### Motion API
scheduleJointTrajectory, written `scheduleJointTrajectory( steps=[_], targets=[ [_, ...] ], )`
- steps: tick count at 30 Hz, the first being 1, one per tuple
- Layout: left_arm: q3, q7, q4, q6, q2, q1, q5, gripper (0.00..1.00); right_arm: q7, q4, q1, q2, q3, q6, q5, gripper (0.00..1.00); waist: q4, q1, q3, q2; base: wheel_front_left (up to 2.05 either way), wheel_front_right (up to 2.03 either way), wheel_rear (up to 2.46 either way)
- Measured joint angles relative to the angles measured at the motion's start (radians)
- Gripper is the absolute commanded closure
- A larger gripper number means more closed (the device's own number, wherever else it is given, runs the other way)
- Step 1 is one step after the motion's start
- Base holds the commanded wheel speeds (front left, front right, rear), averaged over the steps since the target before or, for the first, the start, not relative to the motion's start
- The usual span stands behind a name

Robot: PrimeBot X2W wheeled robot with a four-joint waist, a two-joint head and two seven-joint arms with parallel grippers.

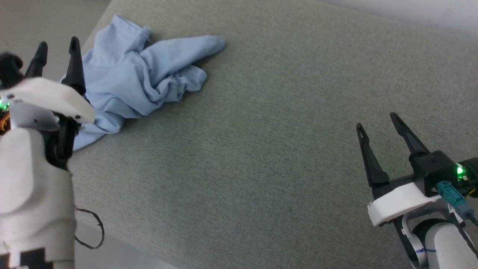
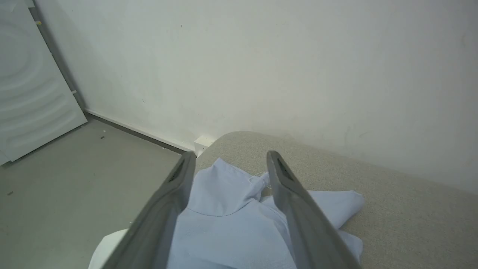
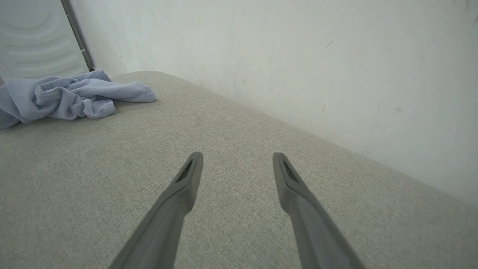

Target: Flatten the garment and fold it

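Judging by how things lie, the task has hardly begun: the garment (image 1: 134,78) is a crumpled light blue heap at the far left corner of the grey fabric-covered surface (image 1: 261,157). One sleeve-like lobe points toward the surface's middle, and the near end reaches its left edge. No part is spread flat and no fold is made, so all of the flattening and folding is left. No collar or chest script shows in this bundle, so which side is up cannot be told. The left gripper (image 1: 59,43) hangs over the surface's left edge above the heap, its fingers spread wide and holding nothing; the left wrist view shows cloth between and beneath them. The right gripper (image 1: 377,121) hovers over the surface's bare near right part, jaws equally wide and empty. The surface is a woven, padded-looking top with a rounded far corner, set against a plain white wall (image 2: 261,67). Beyond its left edge are a grey floor (image 2: 93,179) and a white ribbed panel (image 2: 30,93).
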Motion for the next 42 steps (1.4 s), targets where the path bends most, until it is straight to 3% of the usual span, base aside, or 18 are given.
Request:
scheduleJointTrajectory(
  steps=[11,19,20,21,22,29,37,42],
  targets=[
    [-0.085,0.452,0.358,-0.011,0.121,-0.146,-0.175,0.00,0.019,-0.024,-0.038,-0.011,0.011,0.000,0.002,0.00,-0.037,-0.0001,0.144,0.0000,0.00,0.00,0.00],
    [-0.045,0.623,0.544,0.001,0.189,-0.198,-0.268,0.00,0.020,-0.021,-0.065,-0.007,0.017,0.000,0.013,0.00,-0.073,-0.0002,0.213,0.0000,0.00,0.00,0.00],
    [-0.046,0.638,0.549,0.001,0.197,-0.203,-0.269,0.42,0.020,-0.019,-0.065,-0.006,0.016,0.000,0.016,0.00,-0.079,-0.0003,0.216,0.0000,0.00,0.00,0.00],
    [-0.046,0.640,0.550,0.002,0.204,-0.204,-0.269,0.66,0.019,-0.015,-0.065,-0.006,0.016,0.000,0.019,0.00,-0.085,-0.0004,0.216,0.0000,0.00,0.00,0.00],
    [-0.044,0.636,0.552,0.002,0.210,-0.204,-0.269,1.00,0.017,-0.011,-0.065,-0.005,0.015,0.000,0.021,0.00,-0.090,-0.0004,0.216,0.0000,0.00,0.00,0.00],
    [-0.082,0.538,0.555,0.007,0.217,-0.195,-0.227,1.00,-0.007,0.034,-0.066,0.013,0.017,0.000,0.037,0.00,-0.100,-0.0002,0.170,0.0000,0.00,0.00,0.00],
    [-0.128,0.209,0.461,0.036,0.270,-0.234,-0.118,1.00,-0.044,0.080,-0.054,0.040,0.012,0.000,0.057,0.00,-0.085,-0.0003,0.067,0.0000,0.00,0.00,0.00],
    [-0.167,0.040,0.386,0.035,0.266,-0.318,-0.070,1.00,-0.072,0.105,-0.023,0.053,-0.003,0.000,0.076,0.00,-0.077,-0.0004,-0.012,0.0000,0.00,0.00,0.00]
  ],
)
